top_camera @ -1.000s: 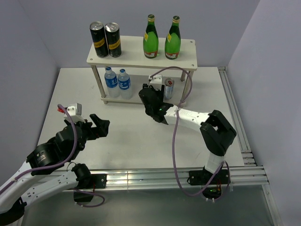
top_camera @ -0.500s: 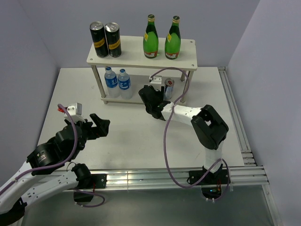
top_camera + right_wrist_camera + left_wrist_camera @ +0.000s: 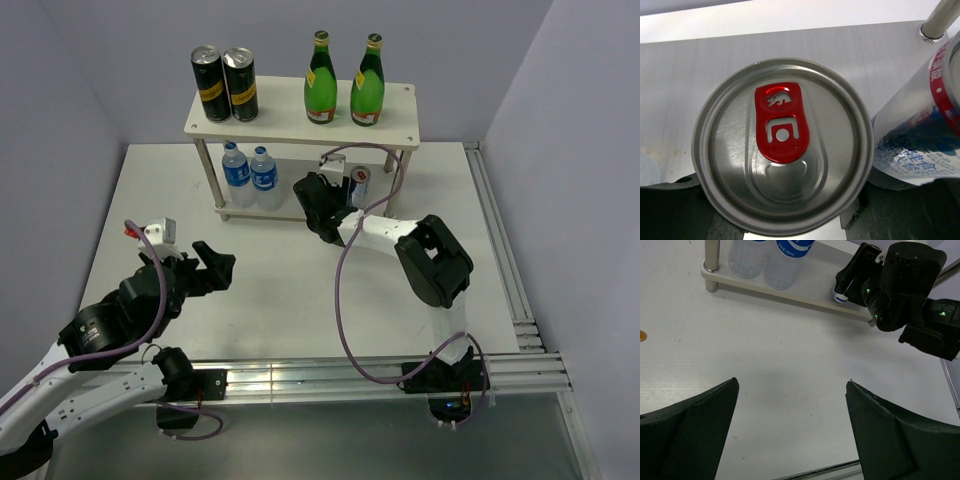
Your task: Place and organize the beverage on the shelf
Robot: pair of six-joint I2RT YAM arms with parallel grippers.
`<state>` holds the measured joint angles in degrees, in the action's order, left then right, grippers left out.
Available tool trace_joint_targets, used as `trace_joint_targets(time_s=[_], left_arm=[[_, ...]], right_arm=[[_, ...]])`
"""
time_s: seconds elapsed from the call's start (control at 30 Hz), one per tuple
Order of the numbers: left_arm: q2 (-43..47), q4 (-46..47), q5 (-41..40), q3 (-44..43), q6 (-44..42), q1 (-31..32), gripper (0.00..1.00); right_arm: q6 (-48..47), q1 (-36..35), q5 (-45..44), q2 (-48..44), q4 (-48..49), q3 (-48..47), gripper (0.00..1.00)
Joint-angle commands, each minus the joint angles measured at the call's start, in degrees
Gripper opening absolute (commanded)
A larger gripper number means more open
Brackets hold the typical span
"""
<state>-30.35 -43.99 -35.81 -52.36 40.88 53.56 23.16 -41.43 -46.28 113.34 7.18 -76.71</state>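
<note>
Table [image 3: 270, 290], water bottles [image 3: 237, 178] on shelf [image 3: 290, 125], right tool [image 3: 318, 200] clasping silver can [image 3: 782, 145], left tool [image 3: 791, 385] released

1. A flat white matte tabletop [image 3: 280, 300] is seen across the middle of the top view, and it is shown again as a pale, faintly scuffed surface in the left wrist view.
2. The table is enclosed by plain pale lavender walls: a back wall [image 3: 450, 40], a left wall [image 3: 50, 130] and a right wall [image 3: 580, 150].
3. Ribbed silver aluminium rails are fitted along the near edge [image 3: 300, 372] and the right edge [image 3: 500, 240].
4. A dark grey panel [image 3: 320, 440] is seen below the near rail.
5. Only soft, diffuse shadows are cast on the tabletop.
</note>
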Motion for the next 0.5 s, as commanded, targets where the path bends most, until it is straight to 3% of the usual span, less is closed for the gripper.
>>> trace_joint_targets(time_s=[0.0,0.2,0.3,0.33,0.37,0.47], left_arm=[[-0.9,1.9,0.7,0.2,-1.6,-0.4,0.95],[-0.9,2.0,0.9,0.2,-1.8,-0.8,0.95],[-0.6,2.1,1.0,0.2,-1.9,-0.9,0.95],[-0.6,2.2,1.0,0.3,-1.9,-1.0,0.95],[-0.5,2.2,1.1,0.2,-1.9,-1.1,0.95],[-0.5,2.2,1.2,0.3,-1.9,-1.2,0.95]], right_arm=[[1.6,1.6,-3.5,0.5,1.9,-2.7,0.0],[0.9,2.0,-5.8,1.7,0.0,-4.7,0.03],[0.6,2.0,-6.2,1.6,0.1,-4.5,0.62],[0.7,2.0,-6.2,1.4,0.3,-4.2,0.94],[0.3,2.0,-6.3,1.4,0.6,-4.1,1.0],[0.0,2.0,-6.0,1.4,0.3,-4.2,1.0]])
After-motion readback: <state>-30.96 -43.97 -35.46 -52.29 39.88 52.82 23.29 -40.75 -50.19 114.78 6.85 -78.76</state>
